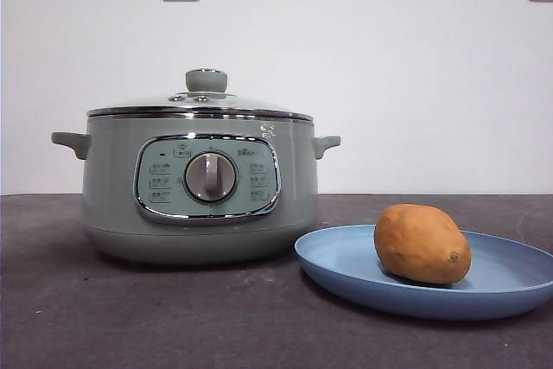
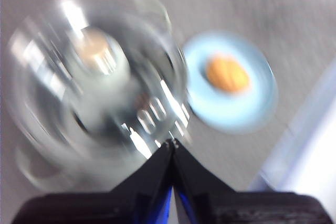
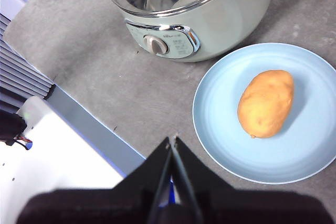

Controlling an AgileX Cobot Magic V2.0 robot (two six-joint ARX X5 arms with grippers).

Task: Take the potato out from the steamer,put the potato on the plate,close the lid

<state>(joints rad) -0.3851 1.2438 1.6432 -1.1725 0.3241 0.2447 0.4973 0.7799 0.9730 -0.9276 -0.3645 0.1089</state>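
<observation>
Sage-green steamer (image 1: 112,187) w/ chrome trim, orange-brown potato (image 1: 422,244), lt-blue plate (image 1: 346,270), grey speckled table (image 1: 130,317).

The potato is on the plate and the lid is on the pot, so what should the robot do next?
Probably just pull both arms back and stop. The potato already lies on the plate, and the lid sits on the steamer. The left gripper above the steamer and the right gripper near the plate are both shut and hold nothing.

left gripper (image 2: 172,142): black tapered jaws, blue inner edge | right gripper (image 3: 173,140): same black, blue
</observation>
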